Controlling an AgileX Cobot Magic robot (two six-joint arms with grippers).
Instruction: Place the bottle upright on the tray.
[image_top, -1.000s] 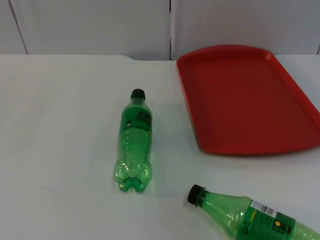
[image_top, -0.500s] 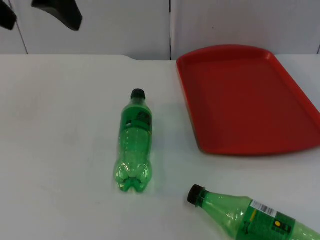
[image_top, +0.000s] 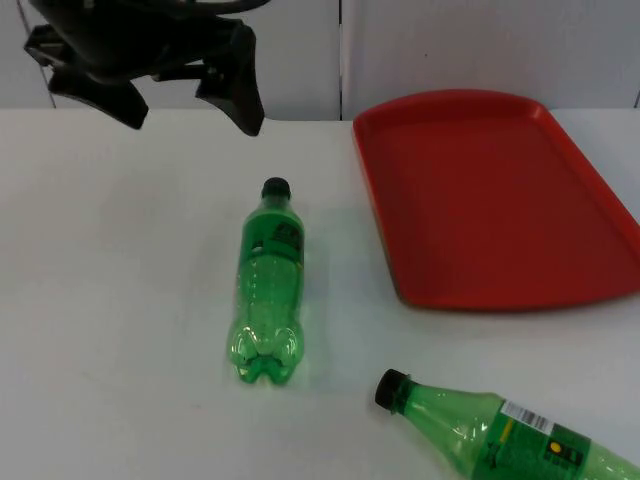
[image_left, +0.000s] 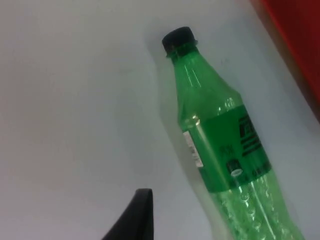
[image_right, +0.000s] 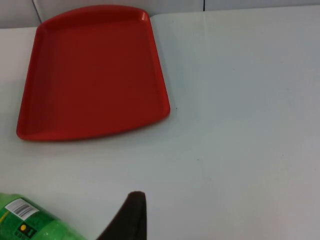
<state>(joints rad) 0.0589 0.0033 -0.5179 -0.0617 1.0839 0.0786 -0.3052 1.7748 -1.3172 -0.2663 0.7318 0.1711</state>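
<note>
A green plastic bottle (image_top: 268, 285) with a black cap lies on its side mid-table, cap toward the wall. My left gripper (image_top: 192, 120) hangs open above the table's far left, behind and to the left of that cap, touching nothing. The left wrist view has the same bottle (image_left: 220, 145) lying beyond one black fingertip (image_left: 136, 212). The red tray (image_top: 500, 200) sits empty at the back right. My right gripper (image_right: 128, 220) waits over the table's right side, with the tray (image_right: 90, 70) ahead of it.
A second green bottle (image_top: 500, 435) with a white barcode label lies at the front right, cap pointing left; its labelled end (image_right: 27, 222) is in the right wrist view. The tray's edge (image_left: 300, 40) lies close beside the first bottle.
My left arm has come in from the upper left corner and moved down and right toward the lying bottle. Bottles and tray have not moved.
</note>
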